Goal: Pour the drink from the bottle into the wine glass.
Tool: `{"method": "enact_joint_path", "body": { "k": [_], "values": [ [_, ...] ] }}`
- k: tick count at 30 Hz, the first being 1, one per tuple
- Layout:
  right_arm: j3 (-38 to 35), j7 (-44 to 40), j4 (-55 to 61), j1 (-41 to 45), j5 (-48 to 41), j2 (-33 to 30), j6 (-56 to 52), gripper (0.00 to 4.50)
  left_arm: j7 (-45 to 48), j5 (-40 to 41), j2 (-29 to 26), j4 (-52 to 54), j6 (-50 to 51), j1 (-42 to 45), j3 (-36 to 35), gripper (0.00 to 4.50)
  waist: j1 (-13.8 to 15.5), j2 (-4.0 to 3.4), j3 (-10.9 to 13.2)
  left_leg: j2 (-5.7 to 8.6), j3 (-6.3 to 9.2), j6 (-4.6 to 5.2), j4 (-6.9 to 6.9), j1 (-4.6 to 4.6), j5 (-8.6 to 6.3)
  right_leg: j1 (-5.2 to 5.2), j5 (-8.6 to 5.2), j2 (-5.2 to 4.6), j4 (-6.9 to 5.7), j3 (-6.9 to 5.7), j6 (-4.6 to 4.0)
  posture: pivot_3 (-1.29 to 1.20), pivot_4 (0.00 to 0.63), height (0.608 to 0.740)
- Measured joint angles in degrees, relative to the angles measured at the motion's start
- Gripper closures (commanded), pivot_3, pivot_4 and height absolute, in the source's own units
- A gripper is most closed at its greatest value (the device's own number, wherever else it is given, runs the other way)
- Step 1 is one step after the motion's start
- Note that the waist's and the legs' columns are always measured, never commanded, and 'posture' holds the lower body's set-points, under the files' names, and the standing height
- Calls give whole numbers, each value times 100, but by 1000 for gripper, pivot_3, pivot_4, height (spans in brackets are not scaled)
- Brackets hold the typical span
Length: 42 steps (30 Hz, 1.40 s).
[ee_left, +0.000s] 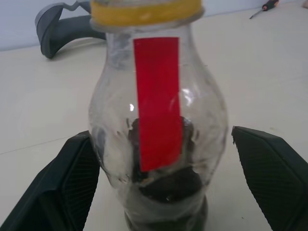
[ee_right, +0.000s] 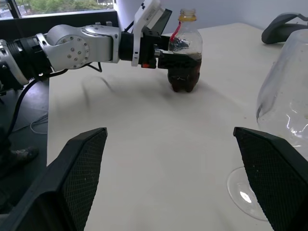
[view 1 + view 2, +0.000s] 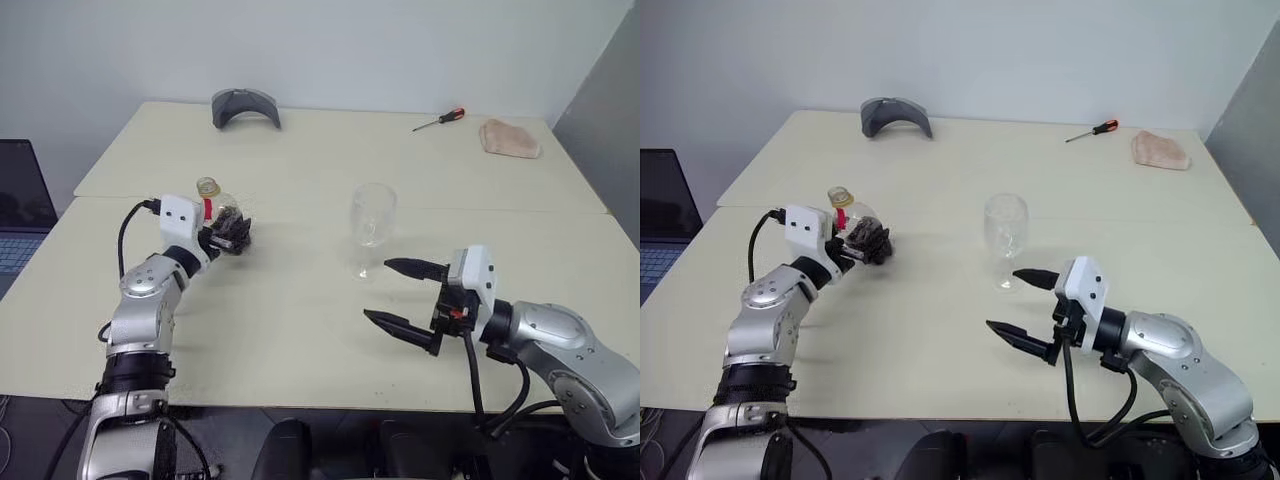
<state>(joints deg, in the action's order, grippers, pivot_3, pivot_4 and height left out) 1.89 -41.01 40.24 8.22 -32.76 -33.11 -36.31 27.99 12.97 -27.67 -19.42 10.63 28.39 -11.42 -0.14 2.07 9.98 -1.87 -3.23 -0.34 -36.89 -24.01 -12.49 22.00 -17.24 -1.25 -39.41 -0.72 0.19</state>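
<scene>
Right pincer [image 3: 397,294], nearest the viewer by the worktop's [image 3: 300,330] near edge, fingers wide apart and empty, level and aimed at the wine glass [image 3: 372,216], which stands upright mid-worktop just beyond. Left pincer [image 3: 228,233], fingers spread, straddles the bottle [image 3: 215,212] near the left edge; in the left wrist view gaps show either side, so no grip yet. Step in hand: reaching to grasp. Next: close on the body, lift; the cap looks already off.
</scene>
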Motion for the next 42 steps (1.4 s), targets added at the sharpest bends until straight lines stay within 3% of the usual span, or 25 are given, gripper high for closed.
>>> {"method": "enact_joint_path", "body": {
  "k": [3, 10, 13, 16, 23, 32, 42],
  "values": [
    [1, 14, 0, 0, 5, -2, 6, 0, 10, -39, 114, -322, -137, 151, 73, 630, 0, 1, 0, 2, -2, 0, -1, -2, 0, 0, 1, -1, 2, 3, 1, 0, 150, 740],
    [58, 201, 0, 3, 129, 70, 176, 0, 61, -32, 279, -566, -248, 280, 130, 2888, -2, 2, 0, 1, 0, -1, -2, -3, 0, 0, 2, -1, 0, 0, 3, 0, 150, 740],
    [41, 279, 2, -16, 116, 100, 215, 0, 189, -49, 267, -374, -106, 290, 304, 3423, -2, 8, 4, 2, 1, -1, -2, -8, 1, 2, 2, -2, 2, -1, 3, 0, 150, 740],
    [-30, 413, 5, -41, 100, 194, 216, 0, 299, -186, 240, -92, 51, 527, 602, 3529, 10, 11, 6, 3, 5, -2, -7, -16, 1, 6, 3, -2, 0, -4, 3, 0, 150, 740],
    [-130, 947, -56, 97, 139, 610, 285, 0, 273, -896, 247, -121, -102, 2011, 1293, 3548, 11, 13, 6, 9, 2, -2, -7, -22, 1, 11, 4, -1, 5, 0, 6, 0, 150, 740],
    [-130, 1576, -449, 467, 633, 951, 495, 0, 61, -2530, 272, -1725, -2262, 2886, 2557, 3574, 2, 12, 7, 7, -2, -2, -6, -35, 2, 31, 4, 3, -4, 2, 5, 0, 150, 740],
    [-45, 1766, -594, 601, 1025, 1079, 696, 0, -999, -3836, 252, -2947, -4071, 3747, 3083, 3583, 3, 12, 7, 10, -3, -1, -6, -46, 2, 35, 4, -1, 10, 0, 6, 0, 150, 740]
  ]
}}
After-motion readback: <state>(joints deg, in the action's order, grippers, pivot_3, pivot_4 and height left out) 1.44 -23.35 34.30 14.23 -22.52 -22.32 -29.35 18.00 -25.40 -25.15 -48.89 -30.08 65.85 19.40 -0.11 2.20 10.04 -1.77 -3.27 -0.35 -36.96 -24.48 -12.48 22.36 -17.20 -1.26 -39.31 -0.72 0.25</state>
